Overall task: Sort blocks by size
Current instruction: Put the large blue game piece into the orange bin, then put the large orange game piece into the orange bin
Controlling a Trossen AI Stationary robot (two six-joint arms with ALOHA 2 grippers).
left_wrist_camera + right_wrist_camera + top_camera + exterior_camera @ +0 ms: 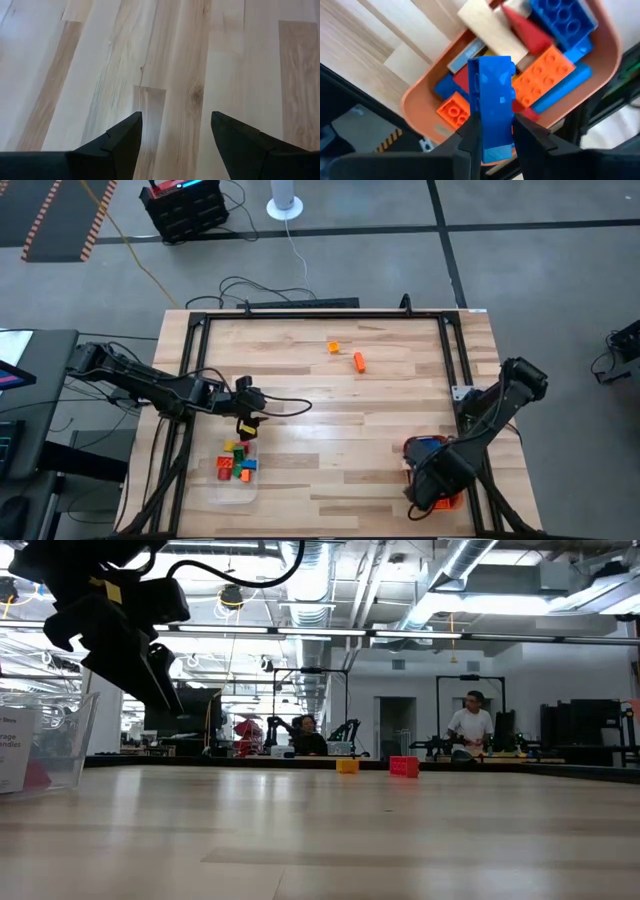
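Between the right gripper (492, 132) jaws sits 1 long blue block (491, 105), clamped across its narrow width, long axis running straight out from the jaws toward the orange tray (427, 117). Tray lies directly beyond the held block, at the near right corner of the worktop (330, 395), already holding several long blocks in blue, orange, red and tan. Judgement: this block belongs with the long ones, so the coming move is a short lowering and release into the tray; nothing lies between.

Left gripper (247, 416) hovers over bare wood, jaws apart and empty, just beyond the clear tray (228, 489) that holds a cluster of small blocks (236, 463).

Remaining on the open worktop: 1 small orange block (334, 347) and 1 longer orange block (359, 361), close together near the far edge, roughly mid-width. Neither arm is clearly nearer; the left is free and has the short-block tray on its side.
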